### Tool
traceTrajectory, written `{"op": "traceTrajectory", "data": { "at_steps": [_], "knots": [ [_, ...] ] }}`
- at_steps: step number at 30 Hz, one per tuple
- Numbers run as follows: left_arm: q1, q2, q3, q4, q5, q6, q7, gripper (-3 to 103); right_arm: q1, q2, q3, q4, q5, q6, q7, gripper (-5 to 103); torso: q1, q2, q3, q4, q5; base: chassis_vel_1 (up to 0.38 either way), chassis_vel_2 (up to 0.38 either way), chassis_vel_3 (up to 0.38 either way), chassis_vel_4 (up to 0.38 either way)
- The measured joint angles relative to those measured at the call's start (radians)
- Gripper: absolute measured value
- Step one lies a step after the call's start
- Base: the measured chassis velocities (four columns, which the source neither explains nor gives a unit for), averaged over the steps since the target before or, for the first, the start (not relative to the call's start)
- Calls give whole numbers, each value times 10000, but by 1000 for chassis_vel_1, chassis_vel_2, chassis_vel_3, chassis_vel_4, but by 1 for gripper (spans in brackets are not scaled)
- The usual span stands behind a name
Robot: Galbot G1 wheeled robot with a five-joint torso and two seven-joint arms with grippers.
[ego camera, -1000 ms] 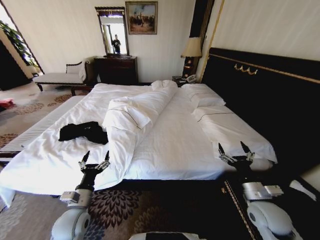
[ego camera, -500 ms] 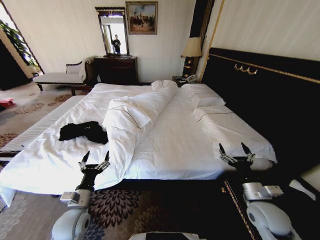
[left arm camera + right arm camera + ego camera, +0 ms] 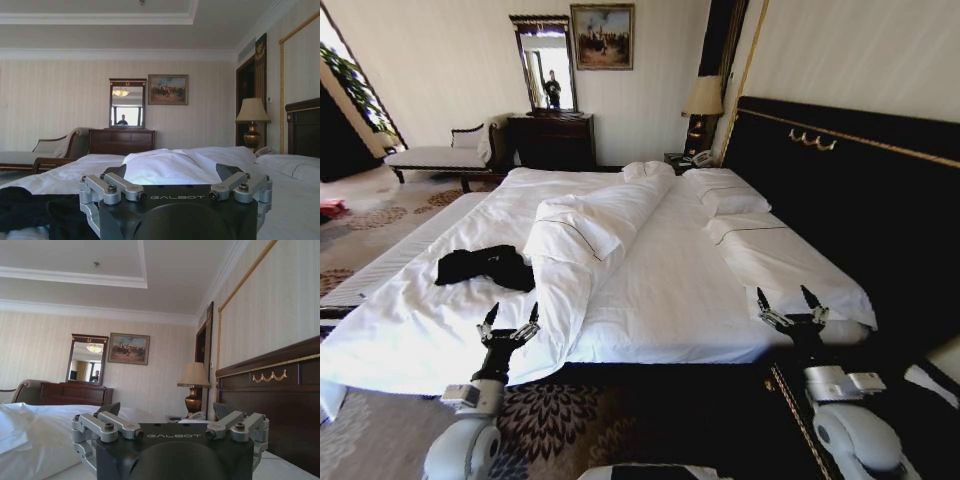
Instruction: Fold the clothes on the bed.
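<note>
The clothes [image 3: 483, 266], a crumpled black T-shirt, lie on the left side of the bed [image 3: 660, 290], which has white sheets and a dark headboard. In the left wrist view the clothes [image 3: 35, 212] show as a dark heap close beside the gripper. My left gripper [image 3: 509, 319] is open with nothing in it, hovering over the bed's near edge a short way in front of the clothes. Over the bed's near right corner, by the pillow, my right gripper [image 3: 789, 304] is open and holds nothing.
A rolled white duvet [image 3: 582, 232] runs down the bed's middle, with pillows [image 3: 790, 262] along the headboard [image 3: 850, 190]. Beyond the bed stand a chaise bench [image 3: 440, 152], a dresser with a mirror [image 3: 554, 136] and a lamp [image 3: 703, 100]. Patterned carpet [image 3: 560, 415] lies beneath me.
The whole head view has shifted slightly, so the camera moved a little. Both grippers stay where they were, open.
</note>
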Motion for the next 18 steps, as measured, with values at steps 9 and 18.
{"op": "traceTrajectory", "data": {
  "at_steps": [9, 18],
  "knots": [
    [66, -6, -14, 10, 45, -65, 8, 100, -13, 35, -49, 22, -33, 113, 22, 100, 0, 0, 0, 0, 0, -26, 22, 27, -26],
    [94, 34, -55, 23, 39, -110, 10, 100, -1, 72, -65, -29, -261, 103, -10, 100, -2, 1, -1, 0, 0, 0, 0, 0, 0]
  ]
}}
